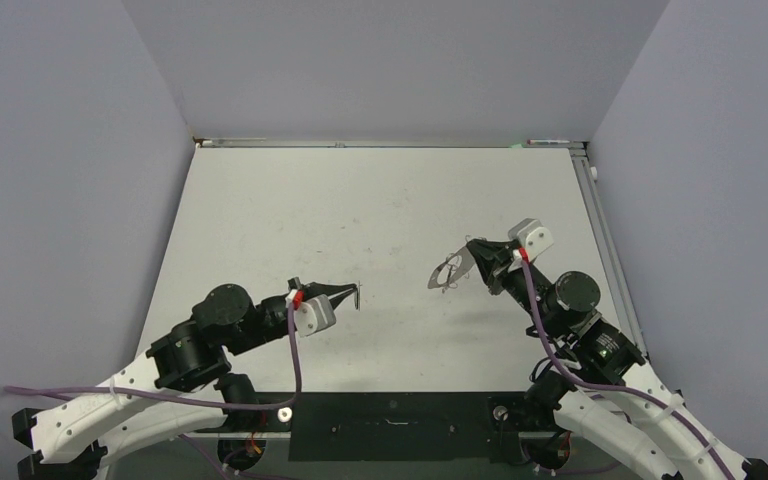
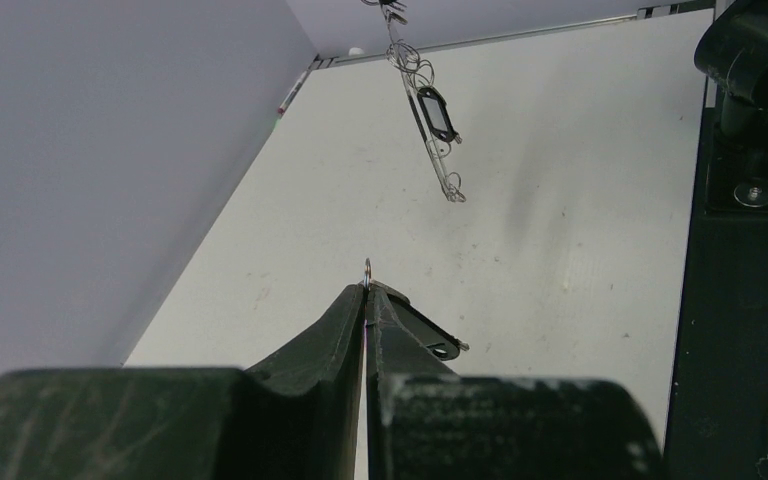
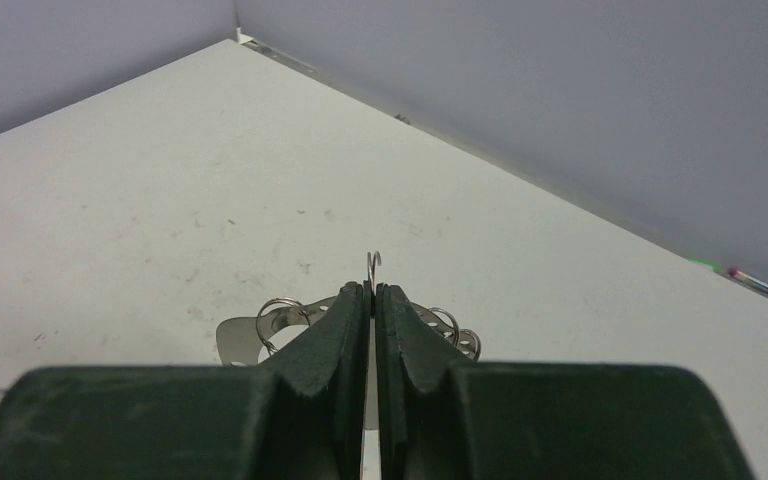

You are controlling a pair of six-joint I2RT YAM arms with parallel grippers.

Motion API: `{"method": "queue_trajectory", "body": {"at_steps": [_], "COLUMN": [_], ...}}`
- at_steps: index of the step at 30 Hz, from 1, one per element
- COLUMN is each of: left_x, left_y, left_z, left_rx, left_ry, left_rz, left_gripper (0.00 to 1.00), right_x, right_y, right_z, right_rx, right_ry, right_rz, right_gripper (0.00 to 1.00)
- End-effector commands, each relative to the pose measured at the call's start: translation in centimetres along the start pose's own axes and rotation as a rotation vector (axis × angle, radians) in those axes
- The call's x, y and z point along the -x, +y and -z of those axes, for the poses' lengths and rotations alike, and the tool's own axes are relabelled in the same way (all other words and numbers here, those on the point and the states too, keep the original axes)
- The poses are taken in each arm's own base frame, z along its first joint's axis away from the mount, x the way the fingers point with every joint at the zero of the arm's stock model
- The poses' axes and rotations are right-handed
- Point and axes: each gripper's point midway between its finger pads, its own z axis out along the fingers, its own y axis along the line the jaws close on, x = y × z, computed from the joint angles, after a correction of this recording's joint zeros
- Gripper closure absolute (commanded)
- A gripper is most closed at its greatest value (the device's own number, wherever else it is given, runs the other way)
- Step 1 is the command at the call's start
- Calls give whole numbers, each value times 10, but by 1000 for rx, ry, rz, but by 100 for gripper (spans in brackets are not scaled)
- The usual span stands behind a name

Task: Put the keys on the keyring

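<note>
Right gripper (image 1: 477, 258) clamped on keyring (image 1: 448, 271), held above table (image 1: 360, 200), right of centre. Left gripper (image 1: 351, 294) pinched on key (image 1: 358, 297), well apart to left. Black-headed key (image 2: 437, 112) seemingly on keyring already. Held key not yet threaded.

The keyring (image 1: 448, 272) is held clear of the table (image 1: 380, 200), tilted, its rim clamped in the closed right gripper (image 1: 473, 258). It is seen as a thin silvery hoop with several small wire loops (image 3: 278, 311) strung along its rim. One black-headed key (image 2: 437, 112) is seen hanging on it. A second key (image 1: 357, 296) is pinched at the tip of the closed left gripper (image 2: 365, 292), with a tiny wire ring (image 2: 367, 268) showing just above the fingertips. The second key and the hoop are seen well apart.
</note>
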Motion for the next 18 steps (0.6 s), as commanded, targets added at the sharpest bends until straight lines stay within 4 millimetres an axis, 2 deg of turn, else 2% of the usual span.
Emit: {"method": "queue_trajectory", "body": {"at_steps": [1, 7, 12, 18], "left_x": [-16, -21, -13, -10], "left_y": [-1, -4, -8, -17], "left_z": [8, -1, -2, 2], "left_rx": [-18, -100, -152, -184], "left_ry": [66, 28, -28, -97], "left_rz": [-46, -60, -82, -83], "left_gripper": [100, 100, 100, 100], "right_x": [35, 39, 41, 25], "right_y": [36, 72, 92, 116], "right_z": [-6, -1, 5, 16], "right_rx": [197, 412, 548, 709], "right_ry": [-162, -199, -179, -136], "right_rz": [-8, 29, 81, 179], "right_gripper": [95, 95, 95, 95]}}
